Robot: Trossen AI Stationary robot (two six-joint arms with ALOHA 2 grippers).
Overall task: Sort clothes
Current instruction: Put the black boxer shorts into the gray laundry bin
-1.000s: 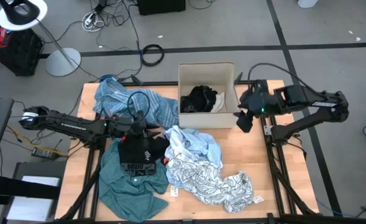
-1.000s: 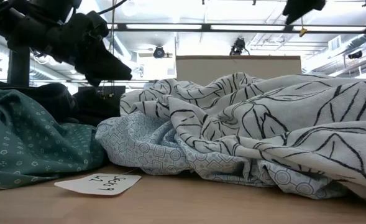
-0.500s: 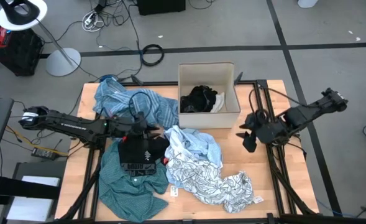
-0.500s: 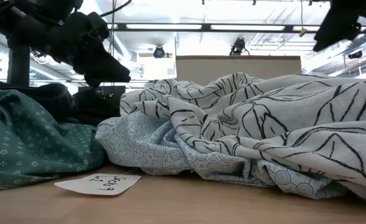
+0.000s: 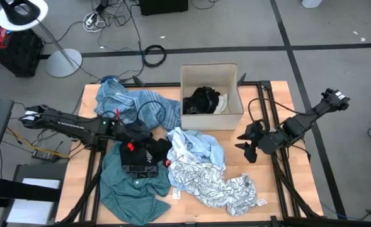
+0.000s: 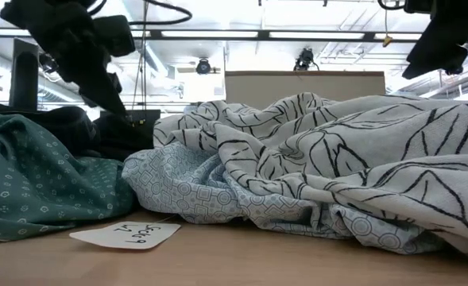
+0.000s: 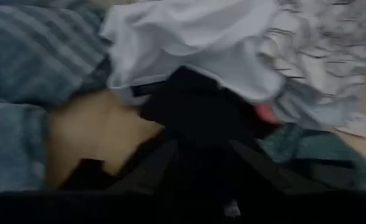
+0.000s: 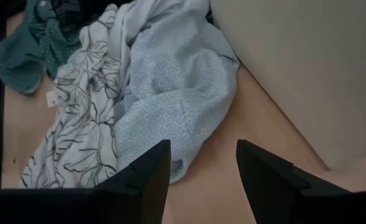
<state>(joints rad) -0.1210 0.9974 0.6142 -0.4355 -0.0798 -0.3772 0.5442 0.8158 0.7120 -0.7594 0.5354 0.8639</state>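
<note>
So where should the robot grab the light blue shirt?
Probably at the raised bunched fold of the light blue shirt nearest the cardboard box, coming from the right side. That edge lies free on the bare table, while the other side is tucked under the leafy white cloth. The right gripper is open and already faces it.

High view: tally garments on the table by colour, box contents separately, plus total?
Blue striped cloth: 1
Teal shirt: 1
Black garment: 1
Pale blue shirt: 1
White-grey patterned cloth: 1
In the cardboard box: dark garment 1, white piece 1
Total: 7
</note>
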